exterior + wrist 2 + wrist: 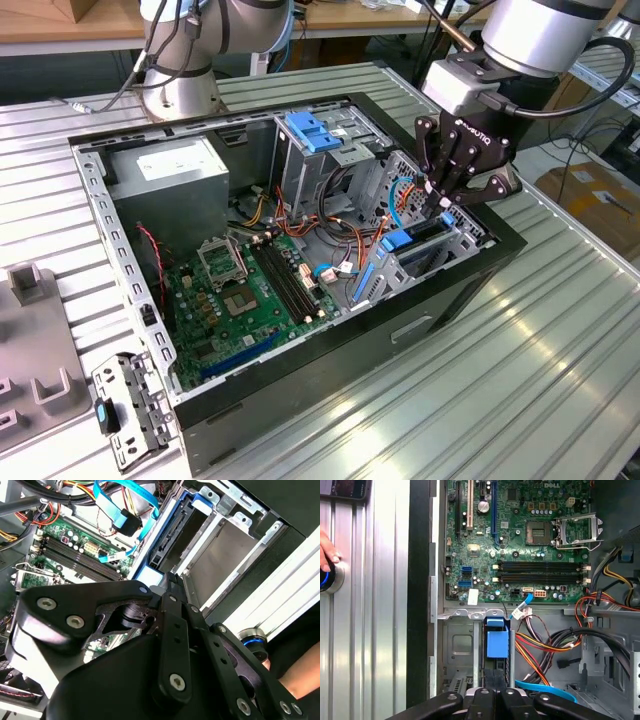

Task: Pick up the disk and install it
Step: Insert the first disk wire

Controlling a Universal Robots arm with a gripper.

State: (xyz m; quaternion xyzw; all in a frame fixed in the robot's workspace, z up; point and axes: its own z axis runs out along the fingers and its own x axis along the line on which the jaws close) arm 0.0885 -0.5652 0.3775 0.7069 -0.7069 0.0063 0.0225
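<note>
The disk [412, 240] stands on edge in the metal drive bay [468, 232], which sits against the long black wall of the computer case [400, 335], near the case's corner on the exterior view's right. Its blue rails run along the bay's guides. That is probably why it is carried upright and narrow side first, since the slot accepts it only in that attitude.

The gripper [442, 198] hangs straight over the bay with its jaws drawn close together. They appear to rest on the disk's trailing end, so the push would go down the line of the rails.

In the first wrist view the gripper [495, 696] covers that end of the disk [497, 644], so the actual contact is hidden. How deep the disk sits cannot be made out either, nor whether it has reached its connector. In the second wrist view the gripper's black links leave most of the bay in view, and cables cross the motherboard [250, 290] beside it.
</note>
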